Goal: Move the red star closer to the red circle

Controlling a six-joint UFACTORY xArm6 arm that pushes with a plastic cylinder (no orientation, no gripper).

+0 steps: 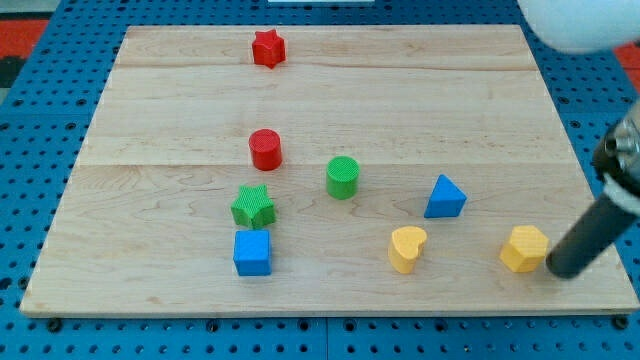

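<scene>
The red star (268,48) lies near the view's top edge of the wooden board (150,110), left of centre. The red circle (265,149) stands below it, about mid-board, with a wide gap between them. My dark rod comes in from the view's right and my tip (556,271) is moving at the view's bottom right, just right of the yellow hexagon-like block (525,248). The tip is far from both red blocks.
A green circle (342,177) stands right of the red circle. A green star (253,206) and a blue cube (252,252) lie below it. A blue triangle (445,197) and a yellow heart (407,248) lie lower right.
</scene>
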